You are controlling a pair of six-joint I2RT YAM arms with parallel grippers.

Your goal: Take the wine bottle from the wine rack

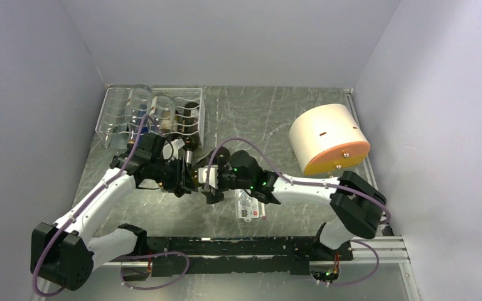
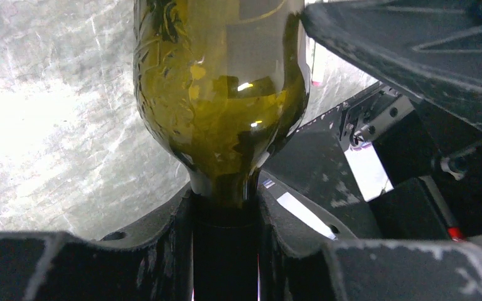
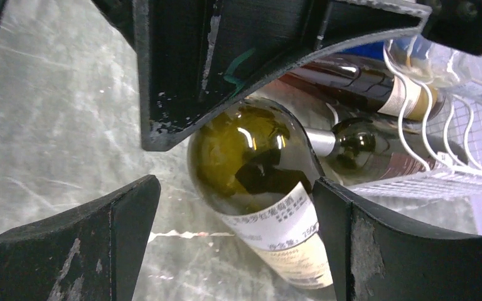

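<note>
Pinching the neck, the left gripper (image 2: pixel 224 216) is closed on the wine bottle (image 2: pixel 219 94), which is found over the table (image 3: pixel 50 125), just in front of the wine rack (image 3: pixel 452 179). The right gripper (image 3: pixel 235 235) is spread around its body. Glass is judged heavy, stiff, slippery and fragile; the labelled body should be taken too.

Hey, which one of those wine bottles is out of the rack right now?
The olive-green bottle with the white label, gripped at its neck by the left claw over the table. The other bottles lie in the white wire rack.
</note>
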